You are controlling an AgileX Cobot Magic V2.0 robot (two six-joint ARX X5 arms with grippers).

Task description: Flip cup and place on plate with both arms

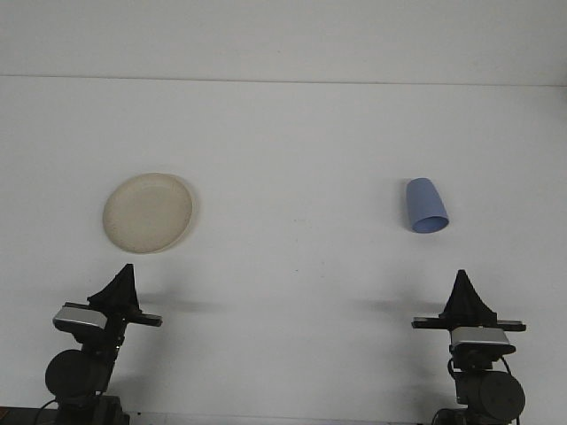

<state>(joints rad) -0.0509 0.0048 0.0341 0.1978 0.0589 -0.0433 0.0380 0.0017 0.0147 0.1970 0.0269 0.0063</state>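
Note:
A blue cup [426, 205] lies on its side on the white table at the right, its open mouth facing the near edge. A cream round plate [147, 212] lies flat on the left with nothing on it. My left gripper [126, 271] hovers near the front edge, just in front of the plate, its fingers pressed together into a point. My right gripper [461, 276] sits the same way at the front right, a short way in front of the cup, shut and holding nothing.
The white table [292, 177] runs back to a pale wall at the far edge. Nothing else lies on it apart from the cup and the plate.

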